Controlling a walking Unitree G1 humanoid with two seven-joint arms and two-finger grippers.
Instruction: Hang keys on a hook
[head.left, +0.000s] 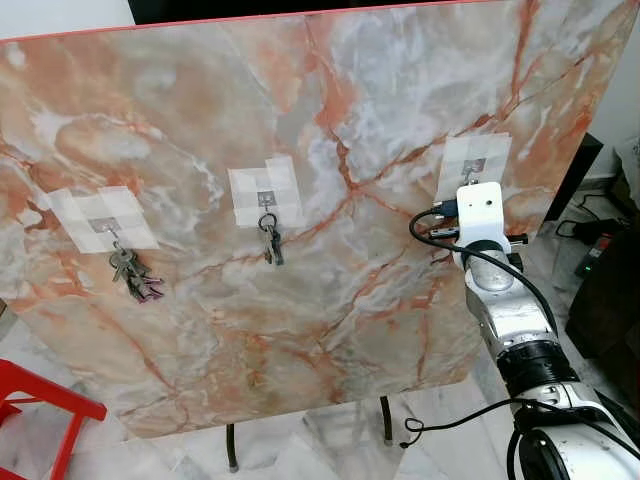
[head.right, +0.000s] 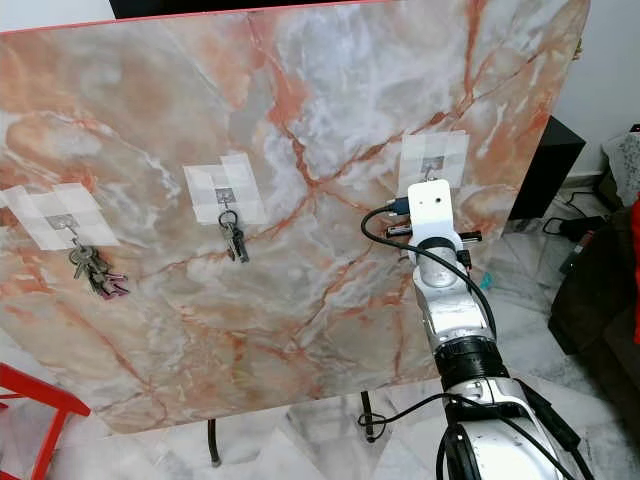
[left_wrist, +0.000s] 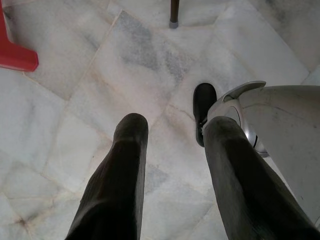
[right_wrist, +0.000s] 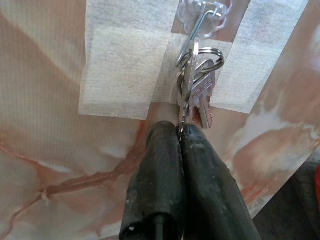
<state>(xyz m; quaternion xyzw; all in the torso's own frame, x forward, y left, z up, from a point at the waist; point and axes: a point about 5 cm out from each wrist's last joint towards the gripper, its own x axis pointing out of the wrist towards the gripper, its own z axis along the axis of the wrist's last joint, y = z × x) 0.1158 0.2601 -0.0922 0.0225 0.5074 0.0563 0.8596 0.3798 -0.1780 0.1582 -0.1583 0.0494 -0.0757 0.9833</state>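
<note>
A bunch of silver keys on a ring is pinched by its lower end in my right gripper, which is shut on it. The ring lies against the wire of a clear hook taped to the upright marble board; whether it is threaded on I cannot tell. In the eye views my right arm reaches up to that rightmost hook. Two more key bunches hang on the left hook and the middle hook. My left gripper hangs open over the floor.
The board stands on thin dark legs on a pale marble floor. A red stool sits low at the left. Black furniture and a dark sofa stand to the right, with cables on the floor.
</note>
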